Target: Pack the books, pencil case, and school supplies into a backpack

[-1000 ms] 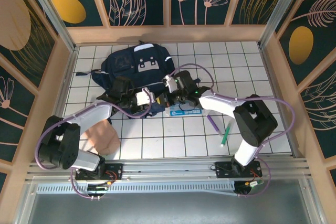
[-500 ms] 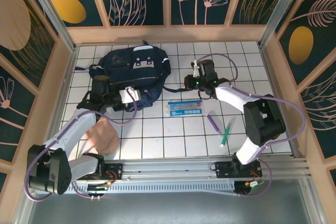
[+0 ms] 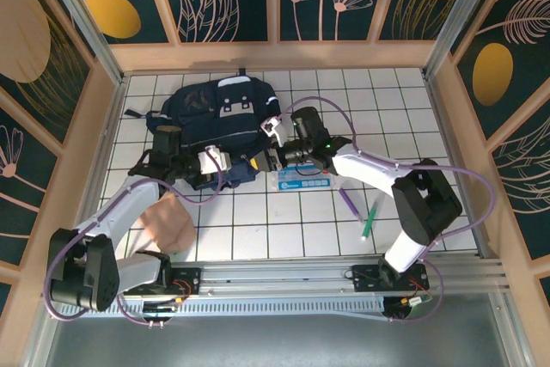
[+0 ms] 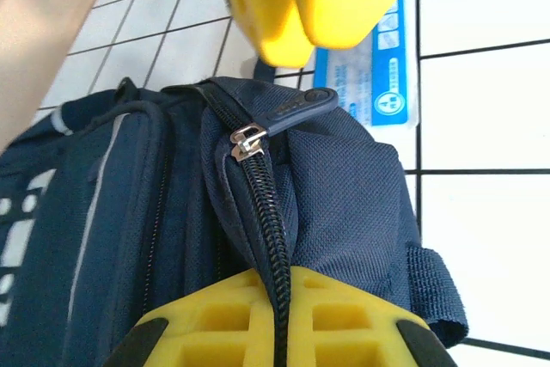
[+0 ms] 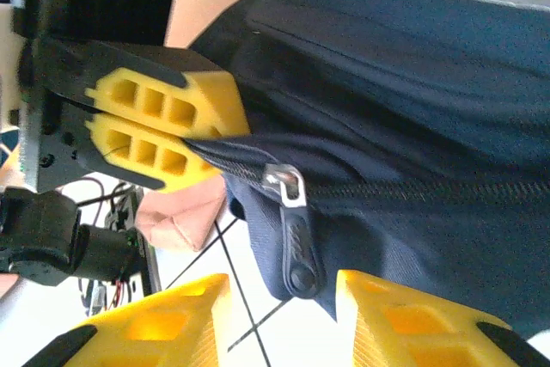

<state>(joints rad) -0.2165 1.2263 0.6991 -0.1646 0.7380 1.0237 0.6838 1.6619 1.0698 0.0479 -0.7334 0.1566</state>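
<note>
The dark navy backpack lies at the back left of the tiled floor. My left gripper is shut on the backpack's zipper edge, and the zipper chain runs between its yellow fingers. My right gripper is open at the same corner. Its fingers stand on either side of the black zipper pull without touching it. The purple pen and the green pen lie on the tiles at the front right. A pink fabric pencil case lies at the front left. The books are out of view.
A flat white-and-blue pack lies just right of the backpack's corner, under my right arm. Wooden walls box in the floor on three sides. The arm rail runs along the near edge.
My right gripper has swung back left from the tiles right of the backpack to the zipper corner and has opened. My left gripper has stayed shut at the backpack, shifting only slightly.
</note>
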